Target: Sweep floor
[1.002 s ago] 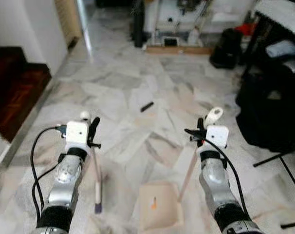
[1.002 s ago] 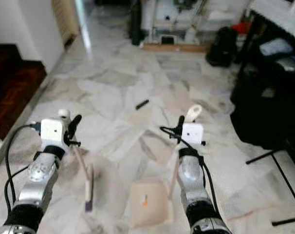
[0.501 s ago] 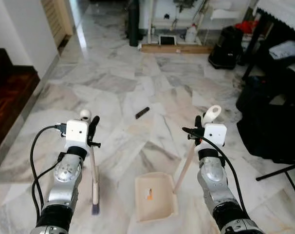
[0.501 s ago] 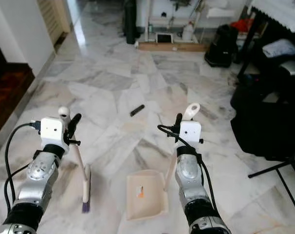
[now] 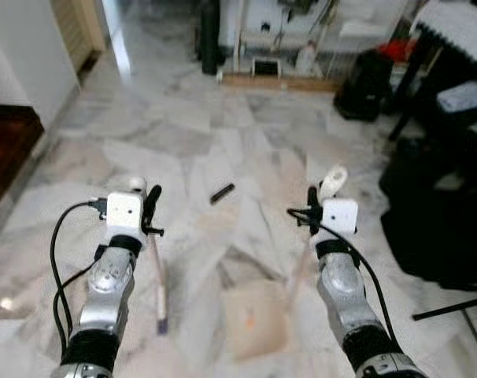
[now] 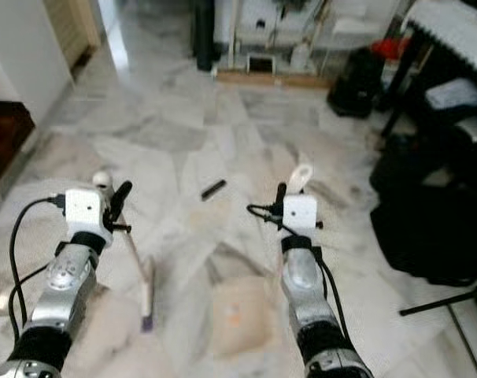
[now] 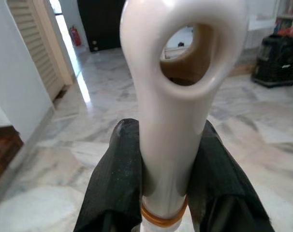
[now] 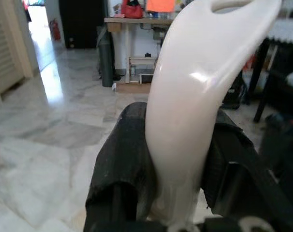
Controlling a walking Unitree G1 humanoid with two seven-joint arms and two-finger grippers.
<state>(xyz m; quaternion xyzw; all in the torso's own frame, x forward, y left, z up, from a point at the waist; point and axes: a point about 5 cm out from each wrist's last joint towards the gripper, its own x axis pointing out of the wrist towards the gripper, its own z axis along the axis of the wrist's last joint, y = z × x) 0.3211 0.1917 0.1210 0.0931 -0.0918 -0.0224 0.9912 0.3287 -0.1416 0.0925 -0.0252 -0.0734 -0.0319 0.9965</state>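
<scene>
The small black stick-shaped piece of litter (image 5: pixel 221 193) lies on the grey marble floor (image 5: pixel 183 134), ahead of both arms. The left tool (image 5: pixel 152 211) clamps the cream long-handled broom (image 5: pixel 158 287), bristles down, ready to sweep. The right tool (image 5: pixel 312 214) grips the beige dustpan (image 5: pixel 254 319) by its handle, flat on the floor to catch the litter.

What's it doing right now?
Left gripper shut on broom. Right gripper shut on dustpan. Small dark object on floor ahead.
</scene>
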